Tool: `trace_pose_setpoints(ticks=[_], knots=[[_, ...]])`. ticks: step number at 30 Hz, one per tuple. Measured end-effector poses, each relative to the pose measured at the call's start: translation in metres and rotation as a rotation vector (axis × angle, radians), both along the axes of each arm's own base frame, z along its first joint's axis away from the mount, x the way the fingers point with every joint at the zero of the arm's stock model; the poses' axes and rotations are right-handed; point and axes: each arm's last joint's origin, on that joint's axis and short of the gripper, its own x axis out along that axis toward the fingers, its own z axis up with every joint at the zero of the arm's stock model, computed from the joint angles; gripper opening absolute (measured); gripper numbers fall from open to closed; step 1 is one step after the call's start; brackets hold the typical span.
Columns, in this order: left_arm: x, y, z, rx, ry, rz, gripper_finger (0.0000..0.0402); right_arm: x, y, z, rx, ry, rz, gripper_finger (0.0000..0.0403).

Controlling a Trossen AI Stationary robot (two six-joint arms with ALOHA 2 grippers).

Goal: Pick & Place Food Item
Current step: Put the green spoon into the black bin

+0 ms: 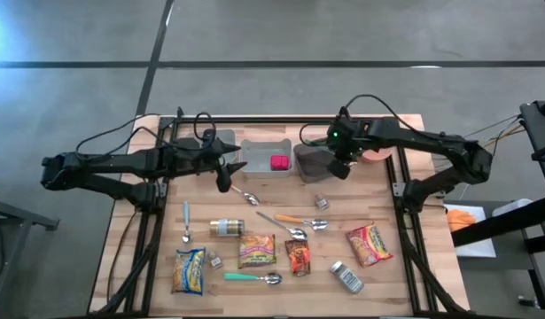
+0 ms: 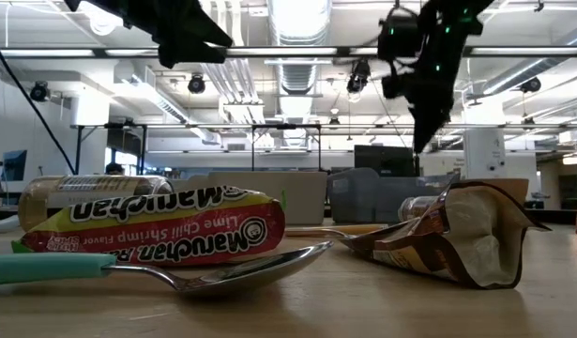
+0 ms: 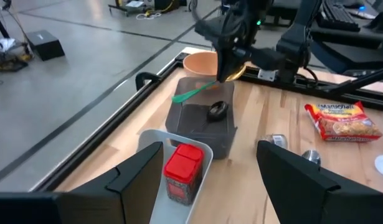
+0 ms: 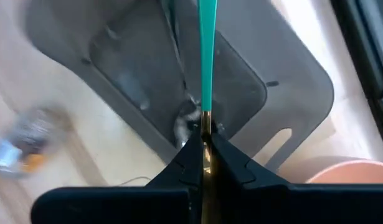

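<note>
1. My right pincer [image 3: 227, 59] hangs over the dark grey bin [image 1: 314, 163] at the far edge of the surface [image 1: 392, 208], clamped tight on the metal end of a teal-handled utensil [image 3: 194, 92]. Its handle slants out over the bin. The hold is thin and right at the tips, so I judge the utensil could pivot or slip free if I swing the arm.
2. If I let go from this height, I think the utensil may bounce off the bin's rim and land on the surface rather than inside.
3. My left pincer [image 3: 210, 177] waits with its fingers apart above the light grey tray [image 1: 265, 159]. The two arms are near each other, so a careless reach could make them collide.
4. The task names a food item, yet I hold a utensil. The noodle packets, such as the Maruchan packet [image 1: 256, 251], lie on the near part of the surface, untouched by either arm.
5. The light grey tray holds a red box [image 3: 182, 172].
6. The dark grey bin holds one small dark round thing [image 3: 217, 111]; I cannot tell what it is.
7. An orange bowl [image 3: 200, 61] stands beside the bin; I cannot see any contents.
</note>
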Motion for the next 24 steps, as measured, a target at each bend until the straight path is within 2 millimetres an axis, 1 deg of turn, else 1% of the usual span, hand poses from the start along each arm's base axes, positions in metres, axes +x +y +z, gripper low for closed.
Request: trace_pose_setpoints(ticks=[6, 13, 17, 21, 24], knots=[[-0.002, 0.0, -0.004, -0.068, 0.023, 0.027, 0.0262, 0.003, -0.013, -0.023, 0.038, 0.087, 0.142, 0.0011], [-0.001, 0.0, -0.003, -0.113, -0.009, 0.049, 0.0262, 0.024, -0.027, -0.027, 0.017, 0.132, 0.286, 0.0011], [-0.001, 0.0, -0.001, -0.115, -0.028, 0.054, 0.0262, 0.035, -0.038, -0.032, 0.021, 0.15, 0.306, 0.0011], [-0.001, 0.0, -0.001, -0.113, -0.029, 0.059, 0.0262, 0.039, -0.047, -0.046, 0.049, 0.189, 0.308, 0.0011], [-0.001, 0.001, -0.001, -0.121, -0.036, 0.086, 0.0262, 0.039, -0.053, -0.057, 0.072, 0.208, 0.294, 0.0011]])
